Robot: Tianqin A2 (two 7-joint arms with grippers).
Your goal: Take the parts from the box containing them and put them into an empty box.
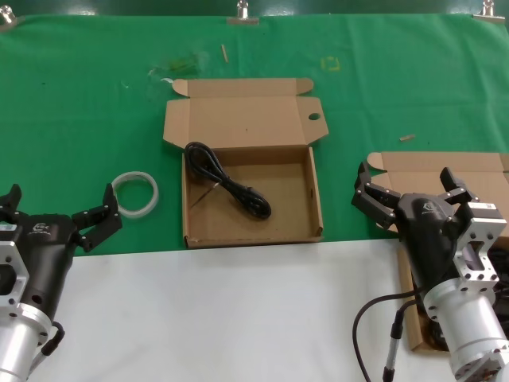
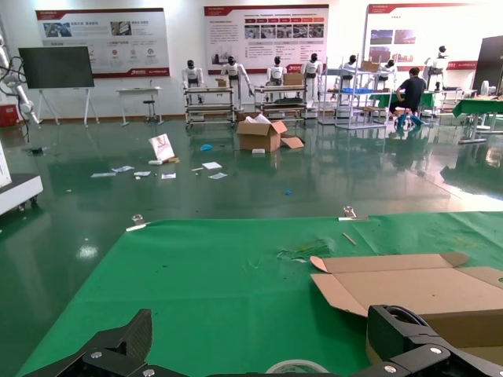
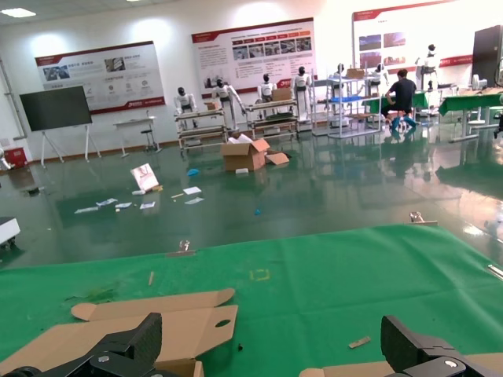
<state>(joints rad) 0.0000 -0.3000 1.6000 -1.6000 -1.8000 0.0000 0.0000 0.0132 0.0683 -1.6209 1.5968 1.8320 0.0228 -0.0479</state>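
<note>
The brown box with a round hole in its lid flap (image 1: 253, 195) lies open at the table's middle. One black power cable (image 1: 228, 185) lies in it. The plain box (image 1: 425, 169) lies open at the right, its inside mostly hidden behind my right arm. My right gripper (image 1: 406, 178) is open and empty above the left part of that box's lid. My left gripper (image 1: 60, 207) is open and empty at the left, beside the tape ring. In the left wrist view the left gripper (image 2: 263, 349) is open. In the right wrist view the right gripper (image 3: 271, 353) is open, with the holed lid (image 3: 157, 330) beyond it.
A white translucent tape ring (image 1: 135, 193) lies on the green cloth (image 1: 79, 119) left of the middle box; it also shows in the left wrist view (image 2: 297, 366). A white surface (image 1: 238, 318) runs along the front edge. Small scraps (image 1: 407, 137) lie on the cloth.
</note>
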